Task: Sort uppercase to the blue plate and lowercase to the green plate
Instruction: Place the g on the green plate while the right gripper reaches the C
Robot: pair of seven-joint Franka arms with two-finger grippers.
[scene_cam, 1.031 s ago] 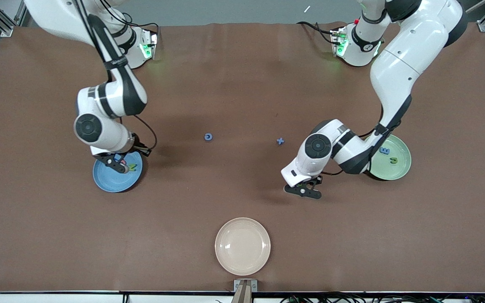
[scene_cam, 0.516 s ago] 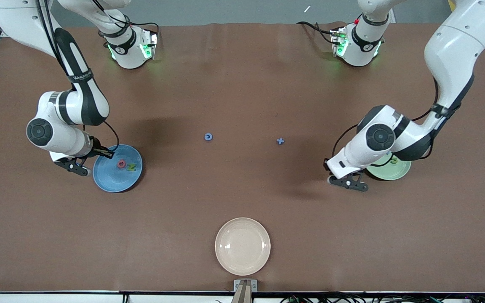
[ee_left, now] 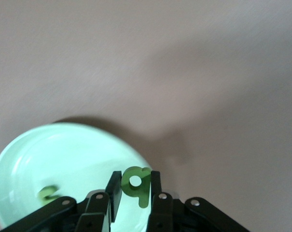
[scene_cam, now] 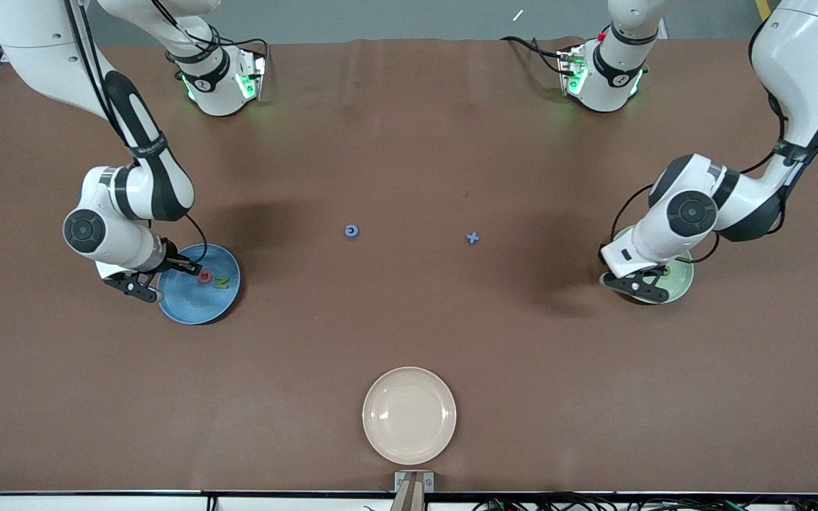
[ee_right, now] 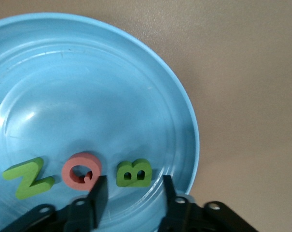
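The blue plate holds the pink-red G and green N. The right wrist view shows N, G and green B on that plate. My right gripper is open just above the plate's rim, with the B lying between its fingers. My left gripper is shut on the green q over the green plate, where the green u lies. The blue m is hidden. The blue C and blue x lie mid-table.
A cream plate sits near the table's front edge, nearer the camera than the C and x. Both arm bases stand along the top of the front view.
My left gripper carried the green q from mid-table toward the left arm's end, to over the green plate. My right gripper swung off the blue plate, then came back to its rim.
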